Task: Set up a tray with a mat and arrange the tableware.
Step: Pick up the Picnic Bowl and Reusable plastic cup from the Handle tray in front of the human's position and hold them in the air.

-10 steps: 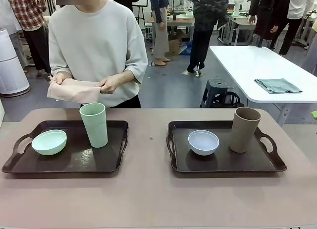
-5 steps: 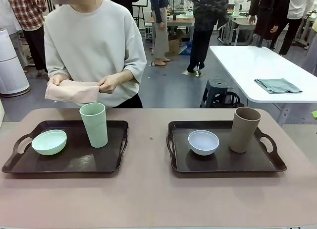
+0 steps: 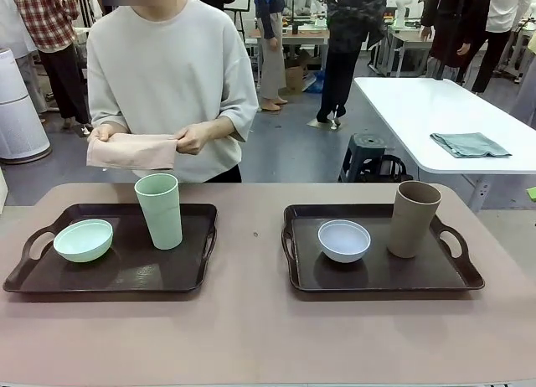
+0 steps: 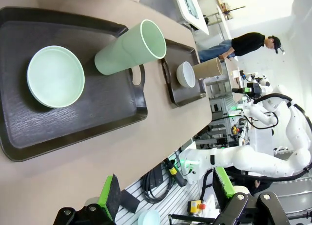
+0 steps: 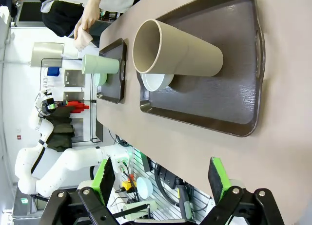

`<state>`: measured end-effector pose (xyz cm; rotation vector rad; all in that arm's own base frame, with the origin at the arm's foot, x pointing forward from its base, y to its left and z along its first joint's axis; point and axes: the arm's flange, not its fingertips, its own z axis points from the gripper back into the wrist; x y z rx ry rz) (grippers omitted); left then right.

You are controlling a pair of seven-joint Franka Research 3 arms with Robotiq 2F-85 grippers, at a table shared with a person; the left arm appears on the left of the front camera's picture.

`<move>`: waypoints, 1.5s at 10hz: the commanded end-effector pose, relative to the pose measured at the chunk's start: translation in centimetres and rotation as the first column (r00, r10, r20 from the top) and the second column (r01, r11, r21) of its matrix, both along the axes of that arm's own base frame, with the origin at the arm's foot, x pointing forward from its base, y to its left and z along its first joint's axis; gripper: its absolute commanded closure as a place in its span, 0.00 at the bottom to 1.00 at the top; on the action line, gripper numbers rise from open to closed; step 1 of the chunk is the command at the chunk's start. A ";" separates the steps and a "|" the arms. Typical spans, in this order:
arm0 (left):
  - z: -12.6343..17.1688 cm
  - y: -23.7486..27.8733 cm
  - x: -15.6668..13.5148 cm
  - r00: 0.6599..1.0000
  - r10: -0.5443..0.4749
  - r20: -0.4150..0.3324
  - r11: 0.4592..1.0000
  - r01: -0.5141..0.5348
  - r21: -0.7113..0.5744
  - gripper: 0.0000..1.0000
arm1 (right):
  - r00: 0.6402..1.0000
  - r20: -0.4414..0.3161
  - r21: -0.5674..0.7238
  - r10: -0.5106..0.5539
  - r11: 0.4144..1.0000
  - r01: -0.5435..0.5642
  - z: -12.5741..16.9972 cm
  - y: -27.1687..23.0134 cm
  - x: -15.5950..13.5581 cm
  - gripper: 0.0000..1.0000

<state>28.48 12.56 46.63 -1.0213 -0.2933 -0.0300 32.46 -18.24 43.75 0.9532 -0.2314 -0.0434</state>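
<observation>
the tableware is matte and plain: a pale green bowl (image 3: 83,239) and a tall pale green cup (image 3: 159,211) stand upright on the left tray (image 3: 134,268), a white bowl (image 3: 344,239) and a tall tan-brown cup (image 3: 414,219) on the right tray (image 3: 381,274). the person (image 3: 167,60) holds a folded pink mat (image 3: 132,151) beyond the table (image 3: 251,328). the left gripper (image 4: 165,193) and right gripper (image 5: 161,180) stand spread wide, grasping nothing.

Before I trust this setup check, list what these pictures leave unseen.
Front view: full shape of pink cloth, folded, held by the person.
Front view: insides of green cup and tan cup, hidden by their walls.
Right wrist view: most of the white bowl, behind the tan cup.
Left wrist view: dark tray's end, cut by the picture edge.
</observation>
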 end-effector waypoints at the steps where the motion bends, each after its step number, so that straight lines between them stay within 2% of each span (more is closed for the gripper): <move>1: 0.1 0.1 0.0 1.000 -0.005 0.015 1.000 0.005 -0.015 0.00 | 1.000 0.008 0.019 0.002 1.000 -0.002 -0.1 -0.1 0.0 0.00; 6: 0.0 0.0 0.0 1.000 0.000 0.000 1.000 0.000 0.000 0.00 | 1.000 0.000 0.000 0.000 1.000 0.000 0.0 0.0 0.0 0.00; 8: 1.0 -1.4 2.0 1.000 -0.021 0.005 0.988 0.020 0.152 0.00 | 0.990 0.102 -0.092 0.102 0.991 -0.093 1.8 2.6 2.3 0.00; 9: 2.4 -2.6 2.4 0.997 -0.072 -0.021 0.962 0.075 0.261 0.00 | 0.976 0.182 -0.278 0.121 0.958 -0.067 3.6 6.2 4.7 0.00; 10: 3.9 -3.5 2.8 0.998 -0.061 -0.035 0.934 0.069 0.352 0.00 | 0.964 0.214 -0.361 0.160 0.929 -0.074 5.2 9.6 7.1 0.00; 12: 5.8 -5.2 3.7 0.996 -0.033 -0.082 0.864 0.070 0.499 0.00 | 0.918 0.318 -0.466 0.235 0.882 -0.065 8.1 15.4 11.5 0.00; 13: 6.9 -6.0 4.6 0.994 0.006 -0.113 0.817 0.060 0.574 0.00 | 0.874 0.395 -0.499 0.284 0.865 -0.056 9.0 18.7 13.9 0.00; 14: 7.4 -6.6 5.5 0.988 0.057 -0.144 0.770 0.049 0.637 0.00 | 0.834 0.421 -0.503 0.357 0.857 -0.113 8.9 21.6 15.4 0.00; 15: 7.9 -7.1 6.6 0.979 0.111 -0.168 0.724 0.037 0.689 0.00 | 0.755 0.454 -0.512 0.473 0.832 -0.214 8.7 24.5 16.2 0.00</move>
